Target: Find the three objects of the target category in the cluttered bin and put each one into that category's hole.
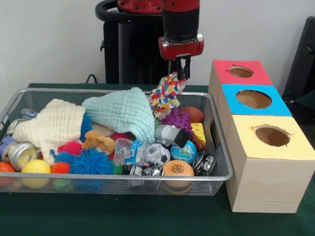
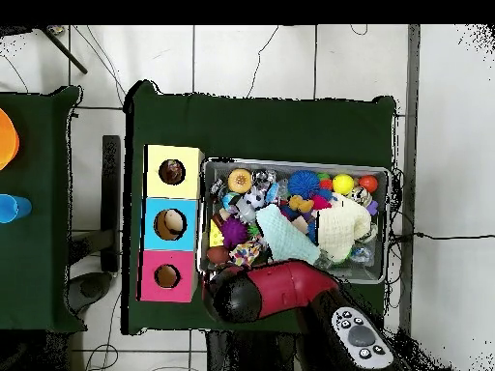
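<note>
Tool (image 1: 180, 73), top centre of front view, fingers clamped on multicoloured cloth, dangling above wire bin (image 1: 216, 147) rear right corner. Coloured-top box (image 1: 256, 130) at right. Advice: raise cloth clear of rim, centre over matching hole before release.

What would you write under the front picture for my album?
The end effector lifts a colourful cloth from the wire bin beside three boxes.
</note>
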`<action>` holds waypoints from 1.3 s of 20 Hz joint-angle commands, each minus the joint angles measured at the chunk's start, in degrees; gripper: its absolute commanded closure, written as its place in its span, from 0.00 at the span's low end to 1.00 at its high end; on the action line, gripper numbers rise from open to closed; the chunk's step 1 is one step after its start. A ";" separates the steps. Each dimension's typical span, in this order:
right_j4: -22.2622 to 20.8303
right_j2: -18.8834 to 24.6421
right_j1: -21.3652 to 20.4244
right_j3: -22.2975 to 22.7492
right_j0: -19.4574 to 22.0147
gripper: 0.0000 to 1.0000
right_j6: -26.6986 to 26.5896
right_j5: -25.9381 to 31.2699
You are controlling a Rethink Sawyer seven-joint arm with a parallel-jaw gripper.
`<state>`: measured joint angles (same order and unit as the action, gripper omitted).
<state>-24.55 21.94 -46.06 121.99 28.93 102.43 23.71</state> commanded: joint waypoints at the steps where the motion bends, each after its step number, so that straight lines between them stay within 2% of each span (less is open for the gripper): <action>1: 5.79 -2.67 -5.04 5.20 -0.94 1.00 12.56 -1.48; 15: 11.18 -3.03 -8.57 4.73 -2.97 1.00 8.61 2.51; 26: 14.96 -2.48 -12.90 5.05 -3.95 1.00 6.48 6.72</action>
<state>-13.45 19.59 -56.50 126.70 25.49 102.43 23.75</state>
